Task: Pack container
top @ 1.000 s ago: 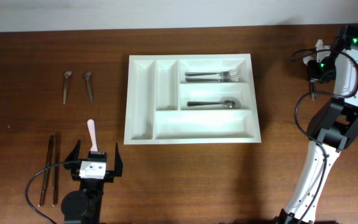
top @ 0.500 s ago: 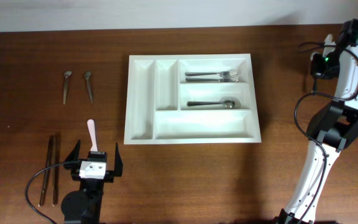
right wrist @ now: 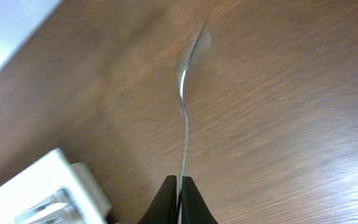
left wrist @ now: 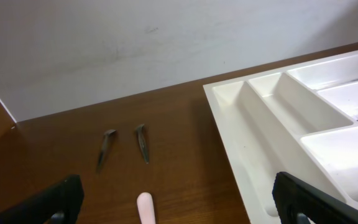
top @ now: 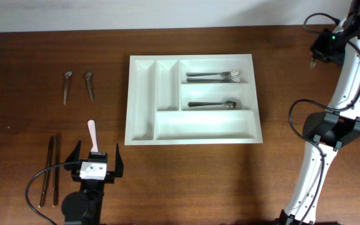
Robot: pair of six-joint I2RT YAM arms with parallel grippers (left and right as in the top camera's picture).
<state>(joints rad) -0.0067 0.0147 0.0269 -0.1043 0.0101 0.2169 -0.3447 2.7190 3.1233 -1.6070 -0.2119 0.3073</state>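
1. The container [top: 205, 125] is a white, smooth, rectangular plastic tray with rounded corners. It lies flat at the centre of the overhead view on the brown wood-grain counter [top: 30, 50].
2. It has five compartments. Two narrow upright ones sit on its left, two shorter horizontal ones at its upper right, and one long horizontal one runs along the bottom.
3. Two shiny metal forks [top: 212, 76] lie side by side in the top horizontal compartment, and one metal spoon [top: 212, 104] lies in the one below. The other three compartments hold nothing.
4. Upper left on the counter, well apart from the tray, are two short grey metal pieces [top: 67, 86] with rounded heads, near each other.
5. Lower left are two thin dark sticks [top: 50, 172], almost parallel, and one pale pink rounded handle [top: 92, 133] just beside them.
6. The left pincer [top: 95, 156], black with a white block behind it, is released. Its jaws stand wide apart at the lower left and grasp nothing, with the near end of the pink handle between them.
7. The right pincer [right wrist: 179, 199] is clenched on one slim, curved metal utensil [right wrist: 184, 124], seen edge-on. It is held above the counter at the upper right of the overhead view, well apart from the tray.
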